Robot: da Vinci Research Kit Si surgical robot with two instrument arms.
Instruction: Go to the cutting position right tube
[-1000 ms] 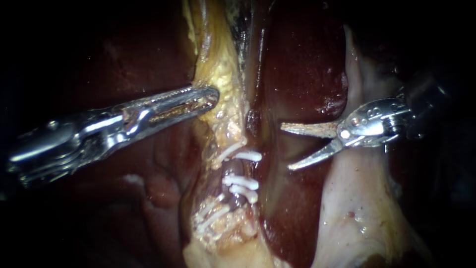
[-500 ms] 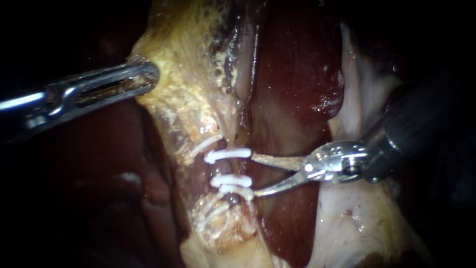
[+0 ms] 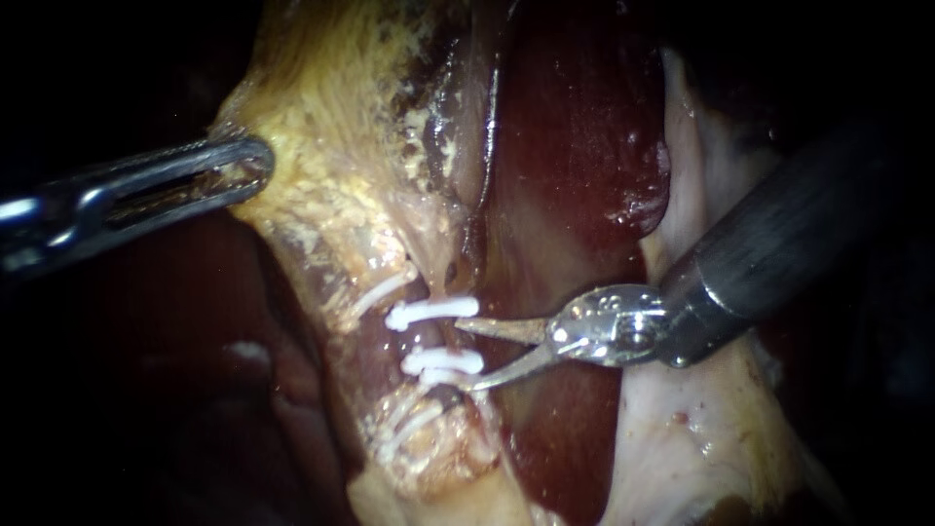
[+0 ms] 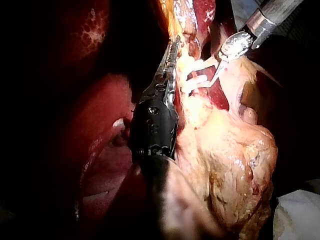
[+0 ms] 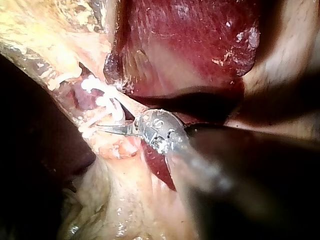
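Observation:
The right tube (image 3: 431, 337) is dark red and carries white clips (image 3: 429, 312) above and a close pair (image 3: 444, 362) below. My right instrument (image 3: 466, 356) comes in from the upper right with its two thin blades open. Their tips reach the tube's right edge, bracketing the bare stretch between the clips. My left instrument (image 3: 243, 168) has its jaws shut on the yellow fatty tissue (image 3: 331, 185) and holds it stretched to the left. The right wrist view shows the blades (image 5: 114, 125) beside the clips (image 5: 100, 95). The left wrist view shows my left instrument (image 4: 171, 55) on the tissue beside the clips (image 4: 197, 76).
Dark red liver (image 3: 575, 146) lies behind the right instrument's shaft. Pale whitish tissue (image 3: 691, 438) runs under it at the right. More clips (image 3: 404, 429) sit slanted on a second tube just left of and below the blades. A white cloth (image 4: 300, 215) shows beside the gallbladder (image 4: 225, 160).
My left instrument has drawn the yellow tissue to the left. My right instrument has moved left and down, with its open blades now at the tube between the clips.

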